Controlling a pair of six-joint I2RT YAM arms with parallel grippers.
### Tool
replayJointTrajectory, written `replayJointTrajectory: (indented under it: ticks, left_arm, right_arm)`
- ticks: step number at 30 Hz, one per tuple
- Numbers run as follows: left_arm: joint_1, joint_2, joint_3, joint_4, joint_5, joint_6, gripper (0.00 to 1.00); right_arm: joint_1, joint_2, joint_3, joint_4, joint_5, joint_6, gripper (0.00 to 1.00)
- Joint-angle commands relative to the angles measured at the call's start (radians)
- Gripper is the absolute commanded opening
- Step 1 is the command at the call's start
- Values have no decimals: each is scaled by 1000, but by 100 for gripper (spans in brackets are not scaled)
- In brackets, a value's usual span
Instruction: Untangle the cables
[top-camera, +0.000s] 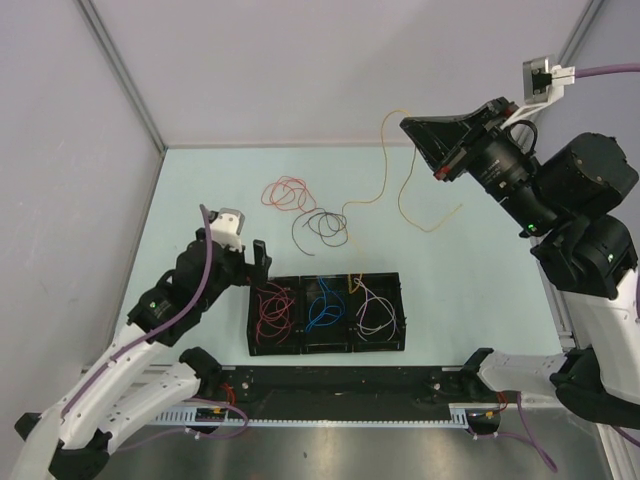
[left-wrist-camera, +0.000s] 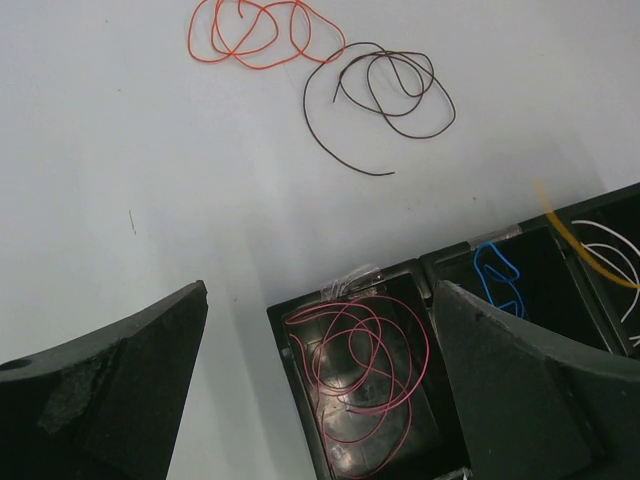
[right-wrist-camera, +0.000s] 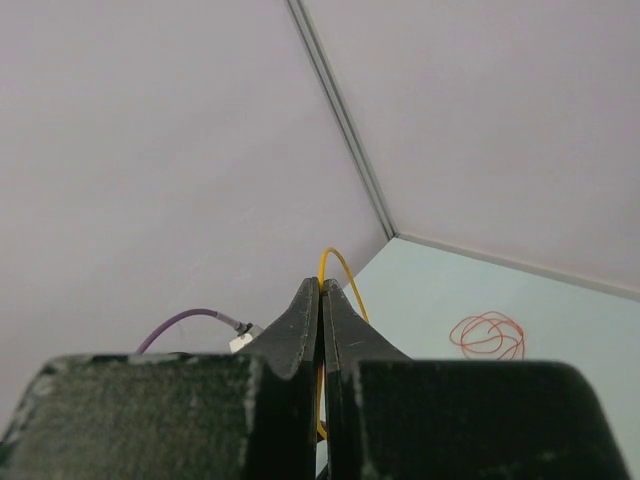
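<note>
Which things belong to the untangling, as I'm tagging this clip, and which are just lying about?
Job: yellow wire in shut right fingers; orange wire, brown wire on table; red wire, blue wire, white wire in tray.
Lying about: purple lead.

Jaws clamping yellow cable (right-wrist-camera: 331, 250), orange cable (right-wrist-camera: 487, 335) beyond

An orange wire (top-camera: 286, 193) and a dark brown wire (top-camera: 322, 226) lie upper centre on the pale mint table (top-camera: 200, 180). A yellow wire (right-wrist-camera: 332, 250) shows against lilac-grey walls (top-camera: 300, 70). At lower centre, the black tray (top-camera: 325, 350) shows a red wire (left-wrist-camera: 365, 365), a blue wire (left-wrist-camera: 497, 275) and a pinkish-white wire (left-wrist-camera: 610, 245), left to right. The left gripper (left-wrist-camera: 320, 290) and the right gripper (right-wrist-camera: 322, 290) are matt black
</note>
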Motion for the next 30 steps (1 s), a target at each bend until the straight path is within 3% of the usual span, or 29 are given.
replayJointTrajectory:
  ticks: [1,12,25,30]
  left_arm:
    - [4,-23,-22,19,17,-29,99]
    - [4,11,-22,19,17,-27,97]
    - [1,-76,-14,-60,32,-76,98]
    - [-2,-96,-31,-54,26,-84,98]
  right_arm:
    - [10,-38,12,-35,23,38,0]
    - [15,-136,-42,-92,48,75,0]
    - [14,-222,-175,-83,-1,161,0]
    - [15,-283,-354,-44,16,187,0]
